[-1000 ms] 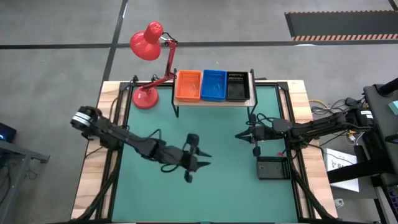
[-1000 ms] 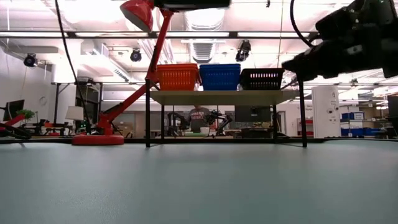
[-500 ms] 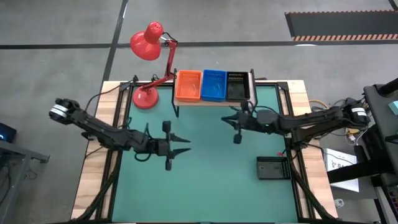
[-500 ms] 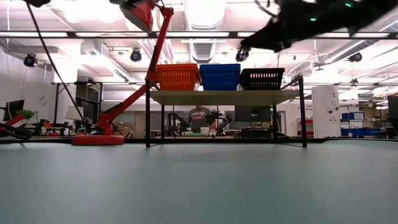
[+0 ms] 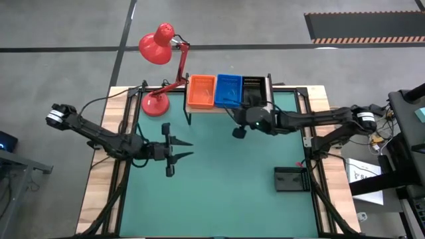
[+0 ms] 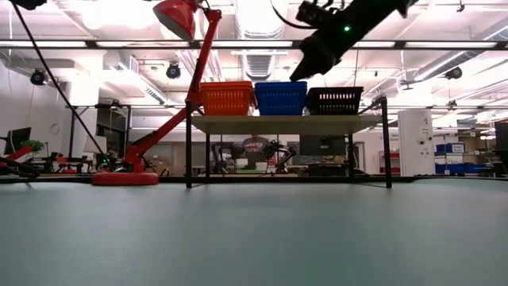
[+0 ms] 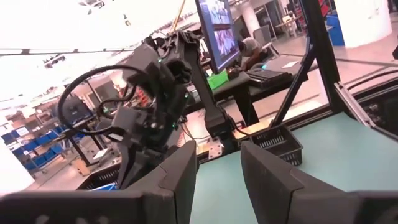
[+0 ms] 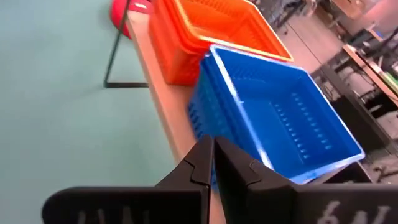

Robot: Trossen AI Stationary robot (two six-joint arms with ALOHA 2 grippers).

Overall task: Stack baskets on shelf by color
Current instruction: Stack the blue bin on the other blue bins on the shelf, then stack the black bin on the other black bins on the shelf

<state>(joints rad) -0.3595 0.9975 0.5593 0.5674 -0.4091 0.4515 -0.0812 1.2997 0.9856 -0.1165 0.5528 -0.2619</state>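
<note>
On the shelf [image 5: 219, 109] stand, from left to right, a stack of orange-red baskets [image 5: 200, 91], a stack of blue baskets [image 5: 228, 91] and black baskets [image 5: 252, 91]. One more black basket [image 5: 291, 179] rests flat on the green table near the right edge. My right gripper [image 5: 234, 116] is shut and empty. It hovers high in front of the shelf, by the blue stack [image 8: 280, 118]. My left gripper [image 5: 183, 149] is open and empty above the table's left middle.
A red desk lamp [image 5: 158, 46] stands on the table left of the shelf, with its base [image 5: 154, 105] close to the shelf's left leg. The green mat between the two arms and the near edge is bare. Room clutter shows beyond the table.
My right gripper has swung from over the green mat toward the table's far edge and left. It has risen to shelf height in front of the blue stack. My left gripper has drawn back toward the table's left and far side. No basket has moved.
</note>
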